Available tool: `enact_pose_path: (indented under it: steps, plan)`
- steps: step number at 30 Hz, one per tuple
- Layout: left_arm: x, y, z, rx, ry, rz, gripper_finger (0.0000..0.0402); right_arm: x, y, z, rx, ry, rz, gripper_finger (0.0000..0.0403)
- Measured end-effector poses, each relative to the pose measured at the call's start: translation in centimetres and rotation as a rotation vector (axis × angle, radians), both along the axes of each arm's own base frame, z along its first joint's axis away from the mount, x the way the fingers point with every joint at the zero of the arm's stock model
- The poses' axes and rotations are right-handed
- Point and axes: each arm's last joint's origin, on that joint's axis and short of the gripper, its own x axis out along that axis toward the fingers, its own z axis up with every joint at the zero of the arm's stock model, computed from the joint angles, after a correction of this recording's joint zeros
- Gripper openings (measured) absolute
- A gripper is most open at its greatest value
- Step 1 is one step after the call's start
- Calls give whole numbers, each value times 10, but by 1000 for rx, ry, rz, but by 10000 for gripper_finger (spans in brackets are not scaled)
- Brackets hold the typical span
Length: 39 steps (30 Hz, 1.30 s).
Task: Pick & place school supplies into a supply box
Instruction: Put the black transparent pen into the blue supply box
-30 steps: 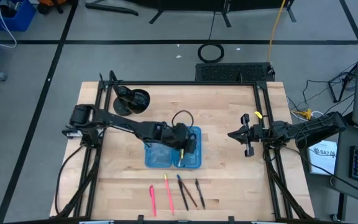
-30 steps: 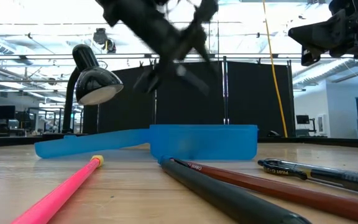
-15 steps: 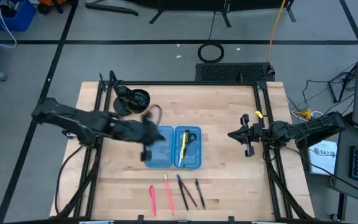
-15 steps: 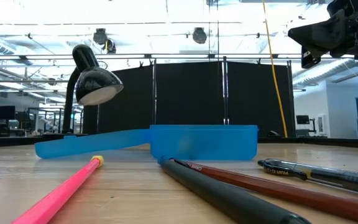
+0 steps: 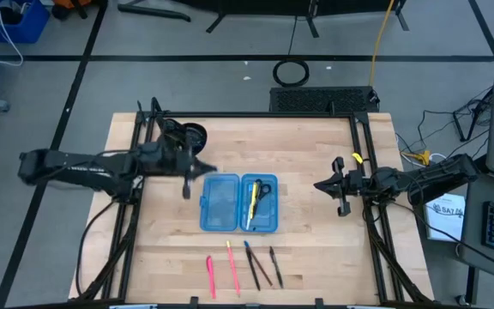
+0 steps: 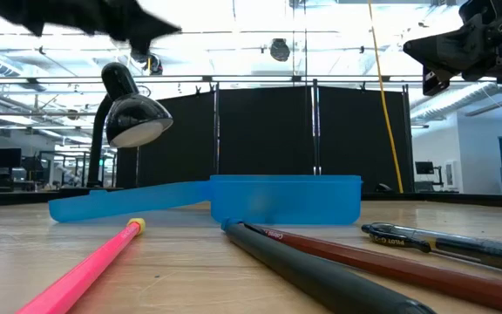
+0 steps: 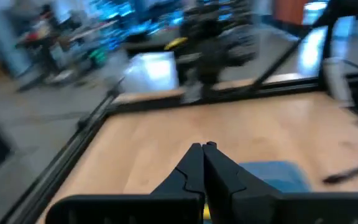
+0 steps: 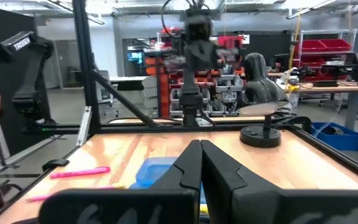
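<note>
The supply box (image 5: 238,203) lies open in the middle of the table, its two blue halves side by side. Black-handled scissors (image 5: 264,190) and a yellow pen (image 5: 251,202) lie in its right half. Several pens and pencils lie in a row near the table's front edge: pink (image 5: 210,275), pink-red (image 5: 231,267), blue (image 5: 251,264) and dark (image 5: 274,265). My left gripper (image 5: 206,170) (image 7: 204,148) is shut on nothing, in the air left of and beyond the box. My right gripper (image 5: 319,184) (image 8: 199,144) is shut at the table's right side.
A black desk lamp (image 5: 183,137) stands at the far left of the table, close behind my left arm. Bare wood lies between the box and the row of pens, and to the right of the box. A black frame (image 5: 363,154) borders the table.
My left gripper has drawn back from above the box's right half toward the table's left and far edges, and has risen. Its fingers stood apart over the box and are now together. The yellow pen and scissors lie uncovered in the box.
</note>
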Motion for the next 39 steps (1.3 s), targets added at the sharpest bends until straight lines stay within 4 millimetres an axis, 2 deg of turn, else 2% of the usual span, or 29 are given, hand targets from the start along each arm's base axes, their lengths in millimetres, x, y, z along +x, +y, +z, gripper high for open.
enact_pose_path:
  steps: [2, 4, 9, 15, 20, 24, 26, 28, 31, 34, 39]
  plan:
    - [-12, 9, -9, -62, -15, 53, 2, 1, -1, -2, 6, 22, -34, 0]
    - [-23, 9, -15, -110, -40, 106, 2, 2, -2, -5, 20, 55, -69, 0]
    - [-49, 0, -50, -19, -4, 233, 1, 4, -3, -11, 16, 112, -148, 0]
    - [-76, -7, -64, 8, -281, 12, 1, 6, -3, -14, 9, 141, -162, 0]
    - [-82, -7, -84, -63, -225, -4, 1, 7, -3, -14, -65, 142, -171, 0]
    - [-81, -5, -87, -78, -195, 56, 6, 8, -3, 1, 28, -5, -158, 0]
    - [-80, -3, -90, -56, -168, 98, 14, 11, 1, -2, 16, 43, -136, 0]
    - [-79, -2, -90, -32, -163, 136, 22, 19, 6, 15, 23, 68, -140, 0]
    - [-79, -1, -89, 7, -172, 189, 25, 40, 19, 51, 55, 103, -138, 0]
    - [-79, 0, -86, 23, -201, 223, 22, 74, 42, 73, -6, 267, -106, 0]
    - [-79, 1, -87, 23, -198, 228, 11, 130, 82, 109, -53, 565, -223, 0]
